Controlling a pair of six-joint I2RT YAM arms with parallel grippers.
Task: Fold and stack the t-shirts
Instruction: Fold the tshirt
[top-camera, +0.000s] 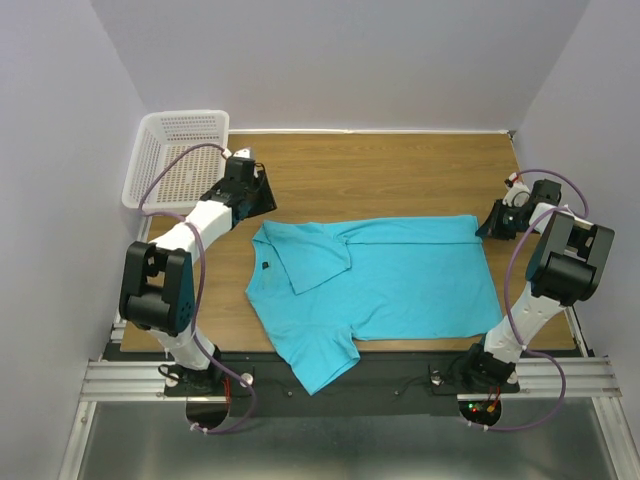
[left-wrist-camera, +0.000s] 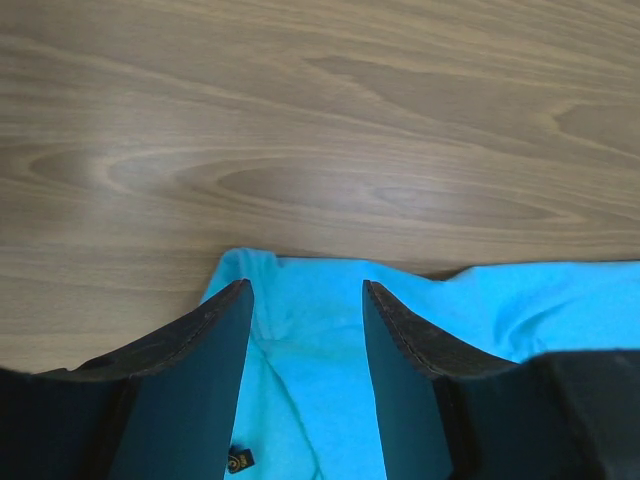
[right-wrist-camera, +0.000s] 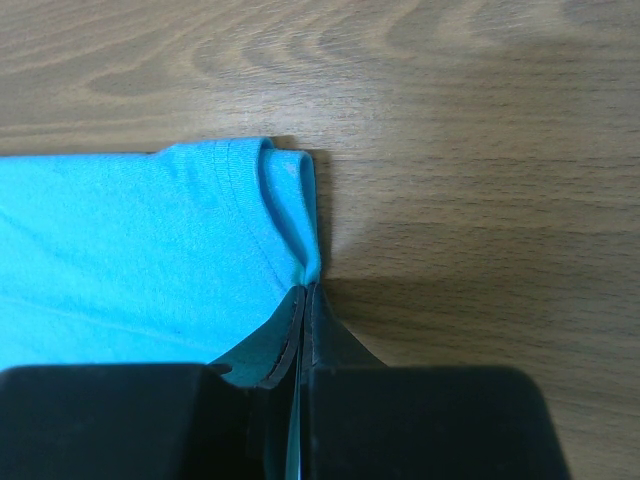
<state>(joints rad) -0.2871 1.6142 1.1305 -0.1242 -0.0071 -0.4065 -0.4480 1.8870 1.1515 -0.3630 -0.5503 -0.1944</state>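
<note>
status: t-shirt (top-camera: 420, 285) flat mid-table (top-camera: 400, 170), neck toward 9 o'clock, hem toward 3. far sleeve (top-camera: 312, 262) already flipped in over the chest. near sleeve (top-camera: 320, 365) sticking out at 7 o'clock, past the table's near edge. dark label (left-wrist-camera: 238, 460) showing inside the neck. white basket (top-camera: 180, 150) off at 10 o'clock, not involved.

- left fingers (left-wrist-camera: 195, 380): parted roughly halfway, nothing between them, poised above the far shoulder corner at 10 o'clock of the cloth.
- right fingers (right-wrist-camera: 335, 345): clamped fully shut on the far hem corner at 2 o'clock, doubled hem edge pinched at the tips.

looks like the lengthwise fold, far edge to be carried toward 6 o'clock. early in the task by that reading.

to do it well:
- drop left straight down, straddle the shoulder edge, catch both layers before closing.
- confirm cloth between the fingers before lifting; no lift on a miss.
- raise both corners together, keep the far edge taut from 10 to 2 o'clock, no sag mid-span.
- sweep low and level toward 6 o'clock, lay far edge on near edge, then let go.
- tuck the near sleeve in as well, else a flap left hanging off the table.

risk: uneven pull dragging the whole shirt toward 3 o'clock.
</note>
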